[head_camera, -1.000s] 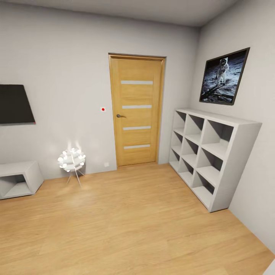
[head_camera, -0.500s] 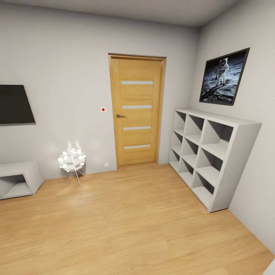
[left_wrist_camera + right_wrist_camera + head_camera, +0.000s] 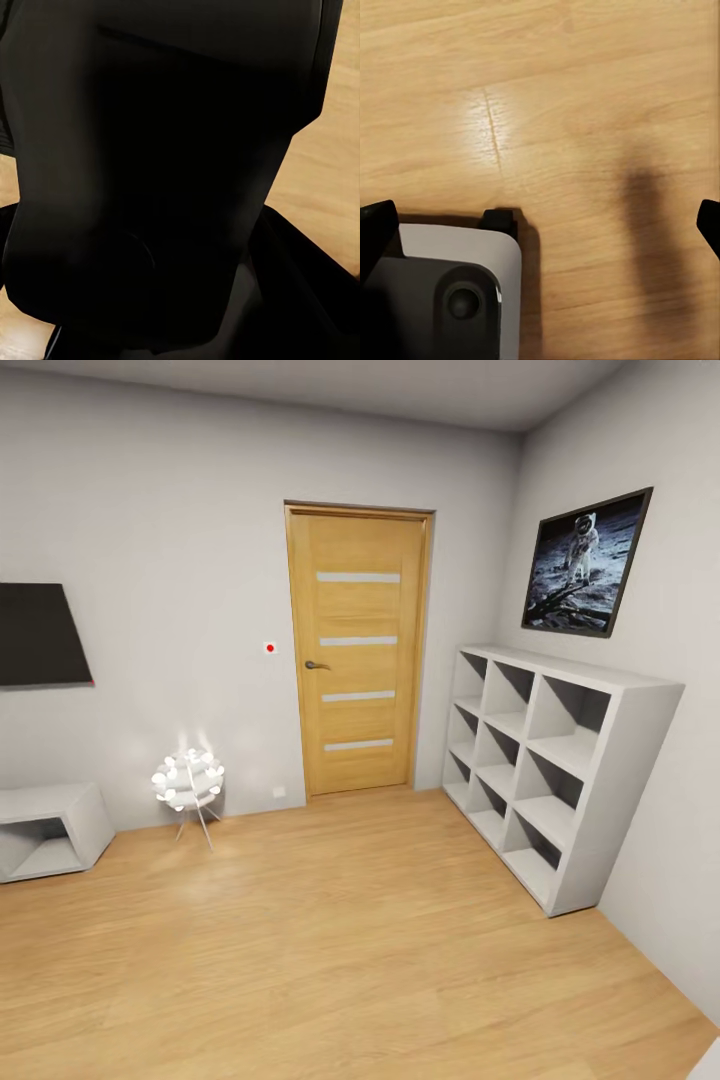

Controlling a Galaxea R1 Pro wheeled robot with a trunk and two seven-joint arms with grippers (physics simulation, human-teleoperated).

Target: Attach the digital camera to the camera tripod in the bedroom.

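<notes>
across the last second almost nothing changed in what we saw from the head: left to right, the dark wall screen (image 3: pixel 40 634), the low grey cube unit (image 3: pixel 50 828), the glowing floor lamp (image 3: pixel 188 778), the wooden door (image 3: pixel 358 650), the white cube shelves (image 3: pixel 555 760) and the astronaut picture (image 3: pixel 585 560) kept their places, so we judged the robot was pausing in the bedroom, its search not yet advanced. the camera tripod was not in sight, so we could not place it. the black digital camera between the left fingers blocked the left wrist view, leaving the left end effector's state untellable, and the right wrist showed wood floor (image 3: pixel 585 112) with dark tips at opposite edges, suggesting the right end effector (image 3: pixel 544 225) was spread.
</notes>
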